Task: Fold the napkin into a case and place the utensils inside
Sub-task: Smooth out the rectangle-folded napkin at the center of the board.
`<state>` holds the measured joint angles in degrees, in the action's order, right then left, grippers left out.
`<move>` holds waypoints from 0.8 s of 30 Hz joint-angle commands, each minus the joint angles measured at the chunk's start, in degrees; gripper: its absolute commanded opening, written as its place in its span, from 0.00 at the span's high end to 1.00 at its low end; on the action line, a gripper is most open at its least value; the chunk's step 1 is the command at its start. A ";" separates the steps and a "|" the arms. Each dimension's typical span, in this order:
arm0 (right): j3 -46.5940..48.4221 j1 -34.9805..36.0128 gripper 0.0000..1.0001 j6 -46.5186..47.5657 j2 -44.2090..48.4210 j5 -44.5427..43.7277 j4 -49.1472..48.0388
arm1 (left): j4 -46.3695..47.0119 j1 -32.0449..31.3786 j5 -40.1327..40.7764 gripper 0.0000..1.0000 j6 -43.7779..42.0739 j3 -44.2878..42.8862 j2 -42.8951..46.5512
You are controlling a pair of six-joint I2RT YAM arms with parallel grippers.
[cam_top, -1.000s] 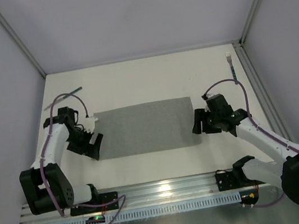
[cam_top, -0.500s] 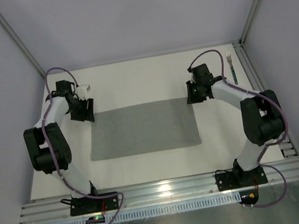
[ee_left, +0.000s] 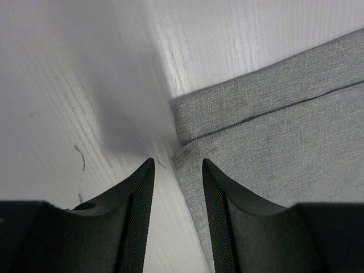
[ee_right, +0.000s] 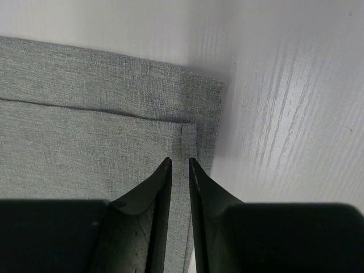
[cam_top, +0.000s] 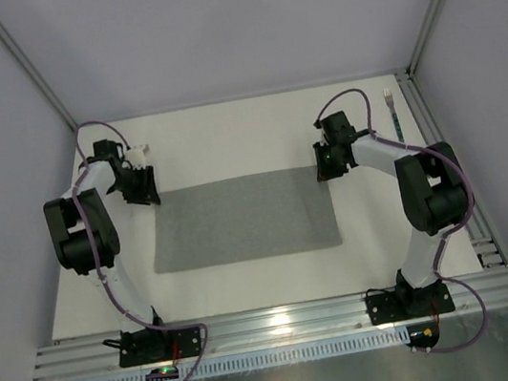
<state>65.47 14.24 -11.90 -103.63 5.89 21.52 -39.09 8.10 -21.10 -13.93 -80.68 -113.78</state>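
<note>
On the white table (cam_top: 226, 137), the plain grey fabric napkin (cam_top: 244, 218) lies flat as a wide rectangle. It is folded so that an upper layer stops just short of its far edge. At the napkin's far left corner the left fingers (ee_left: 136, 219) stand partly apart, with the upper layer's corner between their tips. Bare table shows in the gap, and they are not clamped on the cloth. At the napkin's far right corner the right fingers (ee_right: 149, 196) are drawn almost together, leaving a thin slit over the upper layer's corner; whether they pinch the fabric cannot be told. From above, both pairs of fingers are visible beside their black wrists. A slim dark-handled fork (cam_top: 394, 116) with a pale metal head lies apart from the napkin, off beyond its far right corner, too small to show any detail.
</note>
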 commanded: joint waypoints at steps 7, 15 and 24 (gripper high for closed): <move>3.78 0.26 0.77 1.27 -1.66 -0.61 -1.30 | 0.77 -0.01 -5.88 0.83 -1.71 0.88 -0.84; 5.54 0.26 0.71 1.79 -4.91 0.00 -1.13 | 3.23 -0.01 -6.23 1.00 -1.80 3.87 3.21; 6.16 0.52 0.71 1.71 -5.53 -0.53 -0.78 | 3.32 0.07 -5.88 0.96 -1.71 4.48 5.23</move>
<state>69.82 14.28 -10.68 -108.77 5.87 20.99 -36.99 8.01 -26.09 -15.42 -76.40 -111.87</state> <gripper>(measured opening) 0.292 0.023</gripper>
